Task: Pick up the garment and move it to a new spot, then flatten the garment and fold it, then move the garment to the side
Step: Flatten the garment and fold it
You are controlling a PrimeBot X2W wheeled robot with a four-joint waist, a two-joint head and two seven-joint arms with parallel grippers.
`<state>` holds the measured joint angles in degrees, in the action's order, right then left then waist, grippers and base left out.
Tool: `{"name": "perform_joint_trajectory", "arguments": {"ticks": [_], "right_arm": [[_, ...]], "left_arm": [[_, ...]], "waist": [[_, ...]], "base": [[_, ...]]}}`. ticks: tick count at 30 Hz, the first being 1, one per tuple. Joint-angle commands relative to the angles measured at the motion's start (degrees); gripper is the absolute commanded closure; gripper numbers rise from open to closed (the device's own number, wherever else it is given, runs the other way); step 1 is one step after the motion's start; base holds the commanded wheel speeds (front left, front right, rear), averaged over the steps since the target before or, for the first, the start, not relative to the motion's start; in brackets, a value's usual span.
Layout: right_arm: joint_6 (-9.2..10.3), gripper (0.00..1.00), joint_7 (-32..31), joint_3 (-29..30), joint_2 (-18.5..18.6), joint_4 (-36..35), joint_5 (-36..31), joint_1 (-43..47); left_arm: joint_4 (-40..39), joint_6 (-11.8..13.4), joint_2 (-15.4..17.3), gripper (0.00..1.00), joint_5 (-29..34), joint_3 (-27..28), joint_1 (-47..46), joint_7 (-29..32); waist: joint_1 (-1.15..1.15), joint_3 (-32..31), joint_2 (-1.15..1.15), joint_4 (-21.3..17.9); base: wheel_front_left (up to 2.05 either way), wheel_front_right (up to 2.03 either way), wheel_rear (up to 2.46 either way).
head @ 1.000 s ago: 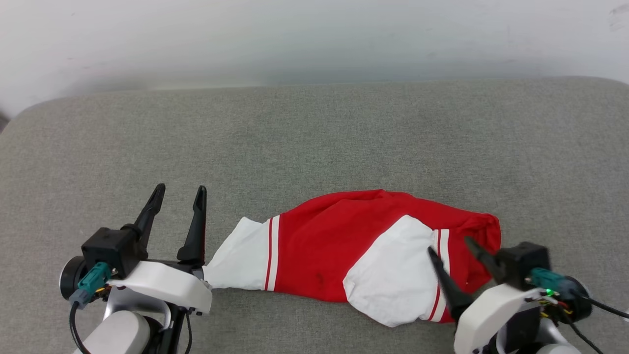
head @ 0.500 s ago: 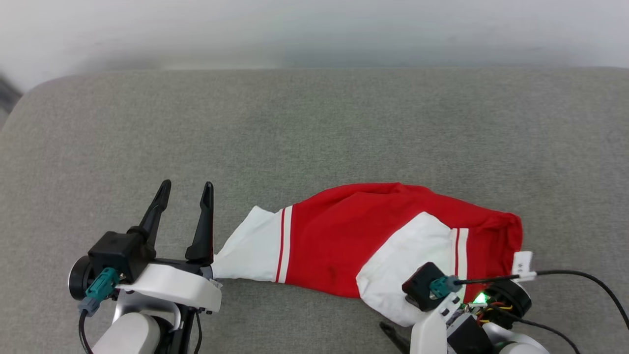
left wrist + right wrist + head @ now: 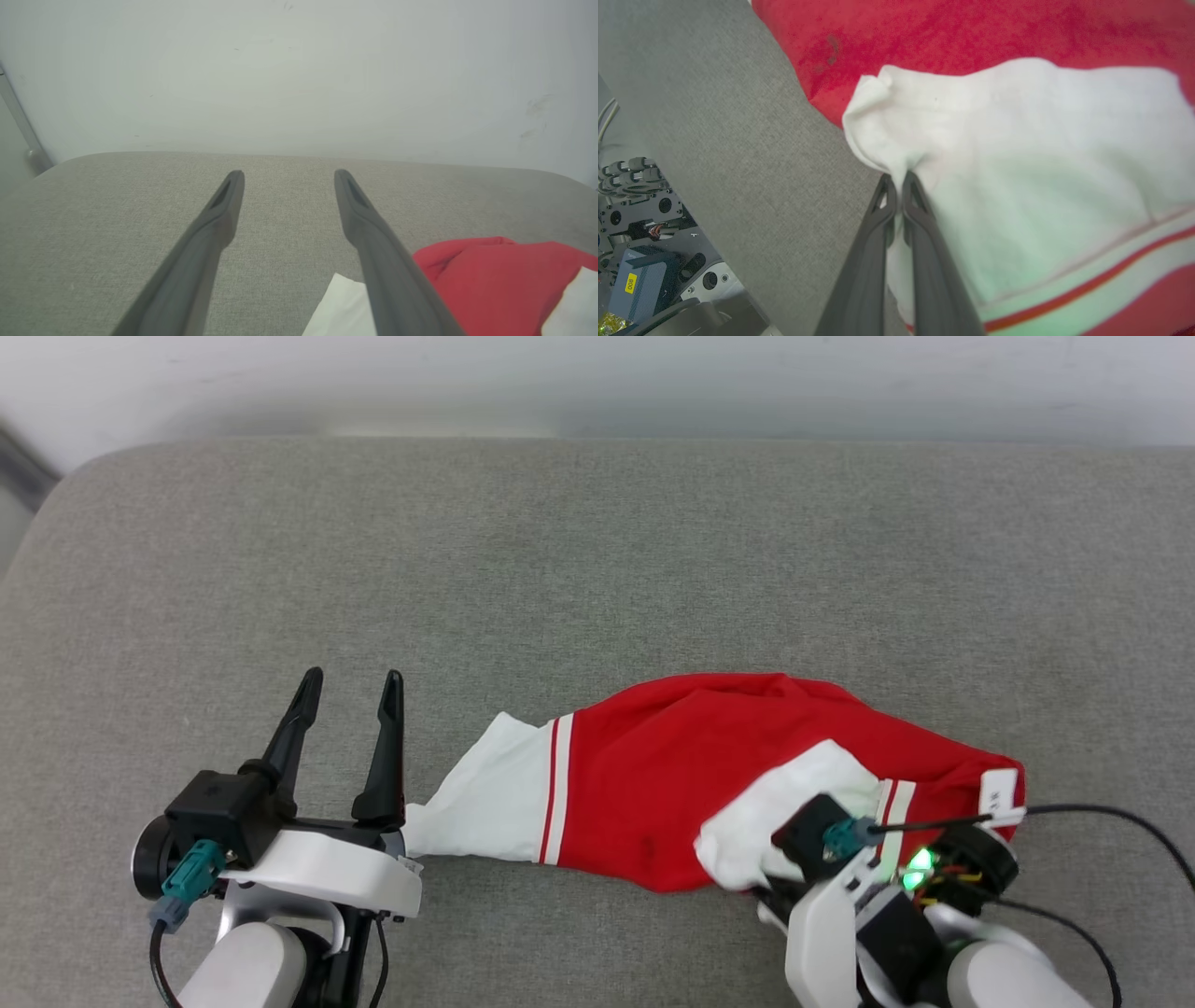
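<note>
At the right gripper (image 3: 898,181), the two dark fingers are pressed together, tips almost meeting, with a puckered fold of white sleeve cloth caught between them. The fold belongs to the near edge of the garment (image 3: 1017,140), and the cloth gathers into creases where the tips bite. Beyond this sleeve run the red and white trim stripes, then plain red body fabric with a small dark mark. In the head view the right wrist sits over that same sleeve, hiding the fingers.

The left gripper (image 3: 353,681) stands with its fingers spread well apart and nothing between them (image 3: 289,175). It hovers over bare upholstery, just beside the garment's other white sleeve and clear of it.

The garment (image 3: 653,775) lies bunched in a long heap across the near part of the grey cushion (image 3: 597,569), one white sleeve pointing to the left arm. A pale wall (image 3: 597,383) rises behind the cushion.
</note>
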<state>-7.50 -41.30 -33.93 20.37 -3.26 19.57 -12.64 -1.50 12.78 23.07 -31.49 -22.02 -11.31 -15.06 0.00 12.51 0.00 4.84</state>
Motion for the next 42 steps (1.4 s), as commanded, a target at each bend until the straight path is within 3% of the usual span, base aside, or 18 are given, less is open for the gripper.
{"name": "perform_joint_trajectory", "arguments": {"ticks": [1,6,13,20,25,26,27,28,29,37,42], "right_arm": [[0.02,1.0,1.45,1.03,-0.72,-0.88,-0.44,-1.09],[0.02,1.0,6.52,6.81,-2.83,-3.73,-2.92,-1.75],[0.03,1.0,12.66,21.43,-7.73,-4.95,-6.47,0.39],[0.03,1.0,16.59,37.23,-14.08,-0.1,-4.98,5.62],[0.02,1.0,19.96,43.23,-16.09,7.05,-3.01,7.9],[0.02,0.97,20.81,43.75,-16.41,8.35,-2.25,8.05],[0.02,0.77,21.85,44.25,-16.57,9.49,-2.12,7.97],[0.02,0.25,22.68,44.58,-16.67,10.66,-2.01,8.03],[0.02,0.0,23.72,44.86,-16.88,11.54,-1.73,7.96],[0.02,0.0,38.48,48.9,-17.45,12.15,-3.42,6.12],[0.02,0.0,45.43,48.42,-17.55,10.92,-6.32,5.77]], "left_arm": [[0.26,-0.29,-0.13,0.0,0.35,0.41,0.45,-0.15],[0.68,-0.75,-0.22,0.0,1.09,1.24,1.02,-0.15],[1.05,-1.05,0.05,0.0,1.29,1.13,1.21,-0.07],[0.91,-1.17,0.21,0.0,1.17,0.76,0.63,0.17],[0.85,-1.21,0.41,0.0,1.04,0.55,0.42,0.49],[0.91,-1.24,0.5,0.0,1.0,0.5,0.42,0.59],[0.94,-1.23,0.56,0.0,0.97,0.48,0.42,0.57],[0.94,-1.2,0.57,0.0,0.96,0.41,0.41,0.64],[0.93,-1.21,0.64,0.0,0.96,0.34,0.38,0.69],[0.96,-0.94,1.04,0.0,0.83,0.27,0.66,0.86],[1.26,-0.64,1.08,0.0,0.64,0.17,1.29,0.98]], "waist": [[0.0,-0.05,0.0,-0.27],[0.0,-0.37,0.0,-1.6],[0.0,-0.8,0.0,-3.62],[0.0,-0.53,0.0,-4.43],[0.0,0.12,0.0,-4.8],[0.0,0.19,0.0,-4.86],[0.0,0.22,0.0,-4.93],[0.0,0.26,0.0,-4.97],[0.0,0.3,0.0,-4.98],[0.0,-0.09,0.0,-5.27],[0.0,-1.23,0.0,-5.44]], "base": [[0.0,0.0,0.0],[0.0,0.0,0.0],[0.0,0.0,0.0],[0.0,0.0,0.0],[0.0,0.0,0.0],[0.0,0.0,0.0],[0.0,0.0,0.0],[0.0,0.0,0.0],[0.0,0.0,0.0],[0.0,0.0,0.0],[0.0,0.0,0.0]]}}
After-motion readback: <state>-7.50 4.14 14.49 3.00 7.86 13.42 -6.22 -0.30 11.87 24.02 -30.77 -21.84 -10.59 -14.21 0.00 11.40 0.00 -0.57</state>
